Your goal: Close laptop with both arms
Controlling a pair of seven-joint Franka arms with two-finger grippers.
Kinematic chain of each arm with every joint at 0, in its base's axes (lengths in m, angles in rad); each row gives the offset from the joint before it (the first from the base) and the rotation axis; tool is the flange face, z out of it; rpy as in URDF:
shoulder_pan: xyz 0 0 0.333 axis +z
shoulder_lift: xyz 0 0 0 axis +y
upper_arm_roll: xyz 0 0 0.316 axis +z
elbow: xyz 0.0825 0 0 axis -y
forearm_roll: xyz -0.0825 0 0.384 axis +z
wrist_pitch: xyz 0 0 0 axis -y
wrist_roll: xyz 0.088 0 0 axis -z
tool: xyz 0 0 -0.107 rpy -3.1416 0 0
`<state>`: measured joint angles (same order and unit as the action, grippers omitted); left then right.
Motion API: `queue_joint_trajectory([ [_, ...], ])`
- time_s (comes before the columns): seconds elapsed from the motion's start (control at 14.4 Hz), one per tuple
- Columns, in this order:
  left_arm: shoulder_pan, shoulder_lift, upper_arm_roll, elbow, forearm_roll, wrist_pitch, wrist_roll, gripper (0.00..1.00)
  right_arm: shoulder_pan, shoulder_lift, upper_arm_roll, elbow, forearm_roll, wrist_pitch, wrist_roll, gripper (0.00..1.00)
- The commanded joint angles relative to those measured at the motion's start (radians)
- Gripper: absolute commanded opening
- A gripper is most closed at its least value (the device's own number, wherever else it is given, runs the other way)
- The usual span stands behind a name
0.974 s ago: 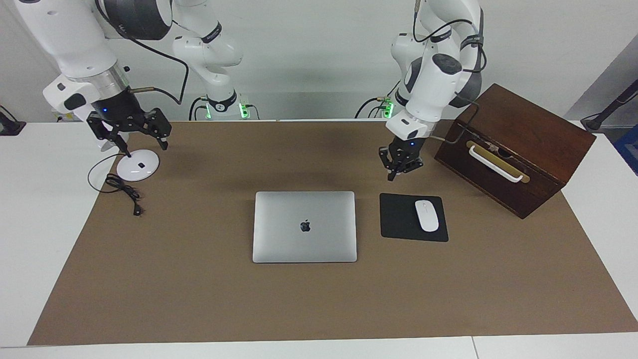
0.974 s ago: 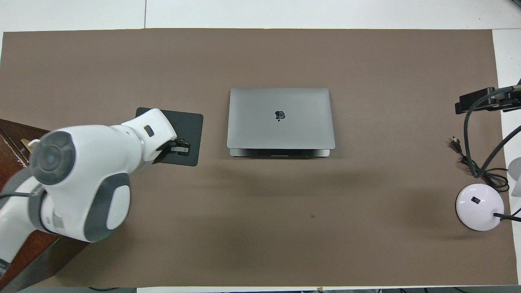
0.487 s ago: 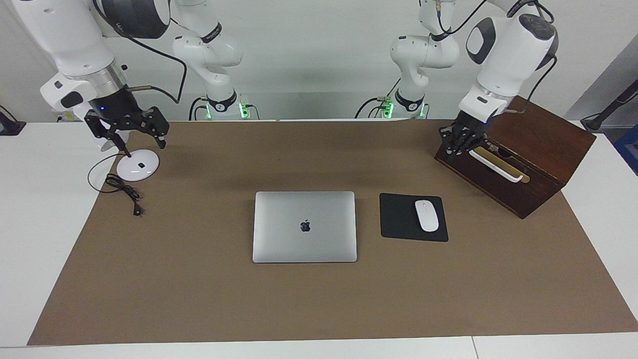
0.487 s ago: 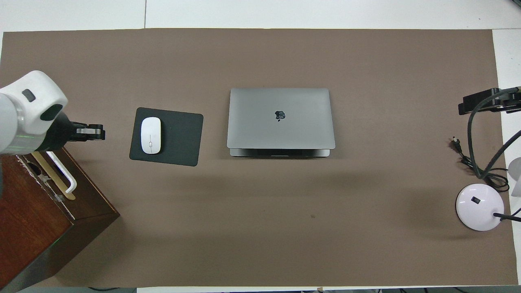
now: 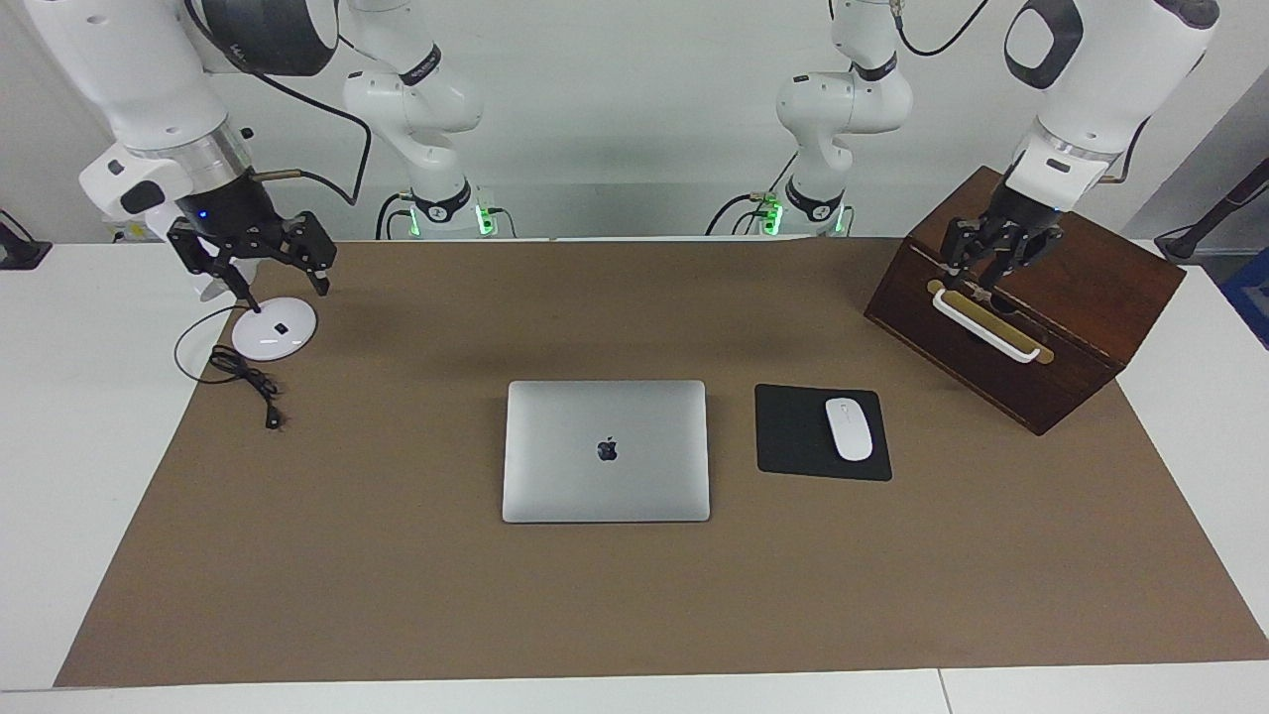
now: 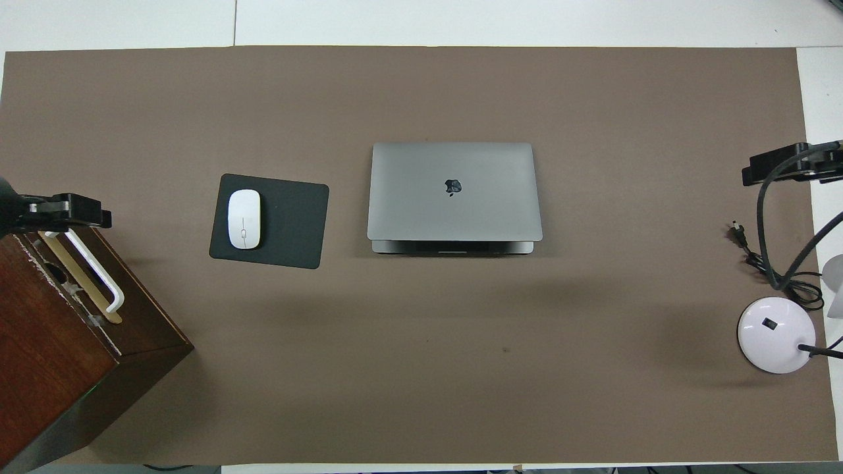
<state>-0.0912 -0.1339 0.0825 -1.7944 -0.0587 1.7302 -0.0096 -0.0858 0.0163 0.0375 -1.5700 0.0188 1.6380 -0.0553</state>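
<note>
Two arms hang over opposite ends of a brown mat point(image 5: 397, 595), and both are well away from the laptop point(image 5: 606, 451). The laptop lies shut and flat at the middle of the mat, lid up with its dark logo showing. Just beside it, toward the left arm's end of the table, a white mouse point(image 5: 849, 428) rests on a black mouse pad point(image 5: 793, 436). The left gripper point(image 5: 991, 260) is over a dark wooden box point(image 5: 1081, 268), above the box's white handle point(image 5: 986, 325), holding nothing; its fingers stand apart. The right gripper point(image 5: 283, 283) is near the round white base of a lamp point(image 5: 275, 329) at the other end, its fingers spread wide and empty. A black cord point(image 5: 248, 382) lies coiled next to the lamp base.
</note>
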Motion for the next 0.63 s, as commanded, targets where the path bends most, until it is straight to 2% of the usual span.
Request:
queue_joint_trajectory([
  [0.0, 0.007, 0.013, -0.012, 0.073, 0.072, -0.069, -0.001, 1.00, -0.014, -0.025, 0.013, -0.024, -0.014, -0.006, 0.009, 1.00],
  [0.14, 0.008, 0.016, -0.012, 0.093, 0.074, -0.075, -0.006, 1.00, -0.012, -0.027, 0.015, -0.024, -0.014, -0.007, 0.011, 1.00],
  [0.56, 0.031, 0.023, -0.023, 0.118, 0.073, -0.196, -0.009, 1.00, -0.008, -0.024, 0.015, -0.024, -0.014, -0.004, 0.011, 1.00],
])
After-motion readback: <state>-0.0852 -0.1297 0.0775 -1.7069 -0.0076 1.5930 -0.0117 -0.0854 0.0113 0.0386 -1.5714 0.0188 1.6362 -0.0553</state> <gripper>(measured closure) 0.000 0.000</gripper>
